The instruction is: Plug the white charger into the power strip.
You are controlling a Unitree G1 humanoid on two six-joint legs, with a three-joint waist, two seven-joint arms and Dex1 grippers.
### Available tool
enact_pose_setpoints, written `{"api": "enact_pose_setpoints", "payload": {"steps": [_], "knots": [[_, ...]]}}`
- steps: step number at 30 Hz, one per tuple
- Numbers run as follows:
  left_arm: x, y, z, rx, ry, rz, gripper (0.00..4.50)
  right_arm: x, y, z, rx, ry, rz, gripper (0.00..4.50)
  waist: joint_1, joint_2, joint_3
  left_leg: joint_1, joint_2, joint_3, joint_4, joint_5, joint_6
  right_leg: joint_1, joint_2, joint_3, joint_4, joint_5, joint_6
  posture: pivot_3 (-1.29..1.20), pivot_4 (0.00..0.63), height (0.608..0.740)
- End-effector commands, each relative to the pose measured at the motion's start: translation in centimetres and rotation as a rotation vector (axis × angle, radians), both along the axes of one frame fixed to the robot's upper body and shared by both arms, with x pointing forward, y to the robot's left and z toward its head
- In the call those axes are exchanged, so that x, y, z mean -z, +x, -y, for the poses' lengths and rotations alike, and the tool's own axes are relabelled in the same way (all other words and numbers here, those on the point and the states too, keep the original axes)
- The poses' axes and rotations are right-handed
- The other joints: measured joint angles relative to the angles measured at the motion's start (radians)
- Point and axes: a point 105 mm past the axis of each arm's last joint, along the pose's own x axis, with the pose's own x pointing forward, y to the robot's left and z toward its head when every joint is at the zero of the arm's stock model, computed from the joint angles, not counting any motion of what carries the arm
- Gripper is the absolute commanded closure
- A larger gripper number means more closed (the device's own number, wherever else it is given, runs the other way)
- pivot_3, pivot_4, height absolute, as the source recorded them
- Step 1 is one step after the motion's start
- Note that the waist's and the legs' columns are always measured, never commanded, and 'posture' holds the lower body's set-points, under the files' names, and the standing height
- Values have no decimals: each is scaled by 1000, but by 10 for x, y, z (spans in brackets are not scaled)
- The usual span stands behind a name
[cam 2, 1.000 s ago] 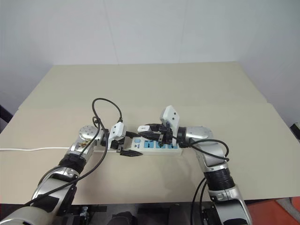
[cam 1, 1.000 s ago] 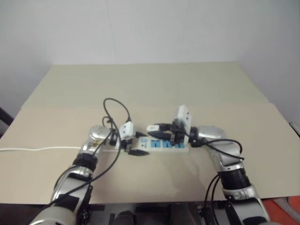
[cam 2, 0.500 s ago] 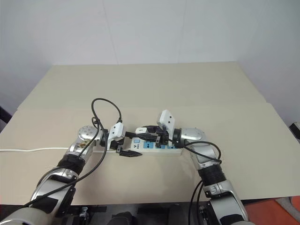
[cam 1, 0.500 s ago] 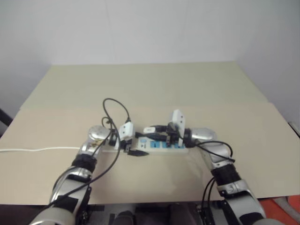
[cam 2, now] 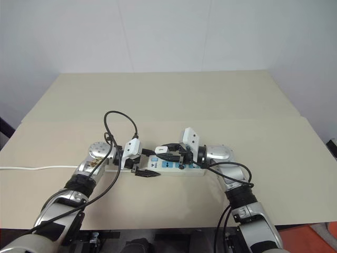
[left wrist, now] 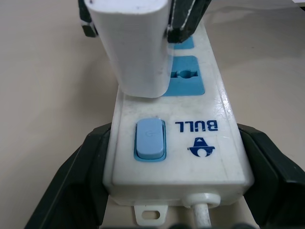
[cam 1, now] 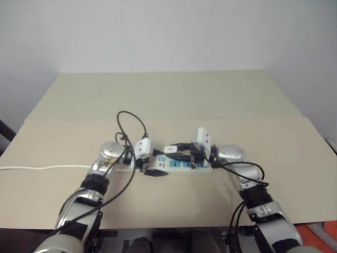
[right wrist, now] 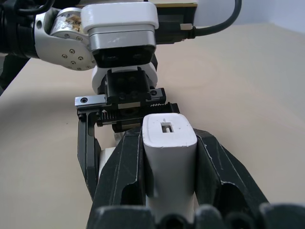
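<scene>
Left gripper (left wrist: pixel 174 186) clamps switch end of long white power strip (left wrist: pixel 190 157) at table (cam 1: pixel 174 100) centre; right gripper (right wrist: pixel 167 157) grips small white boxy charger (right wrist: pixel 167 143) above strip's left sockets; prongs hidden.

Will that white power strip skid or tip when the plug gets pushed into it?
Probably not. The power strip is long and flat on the table, so it should not tip. Its glossy shell looks slippery, but the left gripper clamps its switch end. The white charger, held in the right gripper, looks rigid.
</scene>
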Motion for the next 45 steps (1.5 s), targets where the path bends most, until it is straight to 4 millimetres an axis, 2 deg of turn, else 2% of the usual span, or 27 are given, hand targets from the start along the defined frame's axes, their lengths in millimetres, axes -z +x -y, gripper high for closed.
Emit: {"api": "enact_pose_setpoints", "payload": {"steps": [1,8,12,20,23,28,31,35,39,45], "knots": [[13,-9,-10,25,59,-39,1196,19,13,43,125,-111,-39,3401,2,0,0,1,0,0,0,0,0,1,0,0,0,0,0,0,150,740],[14,-11,-10,14,53,-47,1196,32,11,73,171,-155,-98,3401,12,0,0,3,0,-1,0,0,1,4,0,-1,-2,0,0,0,150,740],[16,-11,-13,8,59,-47,1196,33,14,87,212,-142,-148,3401,20,0,0,5,0,-1,0,-1,1,7,0,-1,-2,0,0,0,150,740],[16,-13,-17,-11,61,-45,1196,47,10,98,199,-205,-174,3401,26,0,0,8,0,0,-2,-1,1,9,0,0,-3,0,0,0,150,740],[17,-13,-18,-15,62,-47,1196,46,8,82,136,-224,-140,3401,25,0,0,9,0,0,-2,-1,1,9,0,0,-3,0,0,0,150,740],[18,-14,-15,-10,61,-49,1196,39,3,35,8,-219,-84,3401,19,0,0,11,0,1,-3,-1,1,10,0,0,-2,0,0,0,150,740],[17,-13,-13,-8,57,-49,1196,40,0,15,-46,-227,-76,3401,5,-2,-2,13,1,1,-4,-1,1,10,1,1,-3,-1,-2,0,150,740],[17,-14,-11,-6,55,-48,1196,45,0,5,-61,-227,-92,3401,-6,-3,-2,18,2,1,-7,-1,1,13,2,1,-2,-3,-4,0,150,740],[17,-15,-13,-11,53,-47,1196,48,0,8,-54,-225,-121,3401,-10,-3,-2,24,3,1,-9,-1,1,17,3,1,-2,-4,-5,0,150,740],[17,-16,-14,-18,52,-47,1196,40,3,8,-34,-169,-160,3401,-13,-3,-2,26,3,1,-10,-1,1,19,3,2,-2,-4,-6,0,150,740]]}}
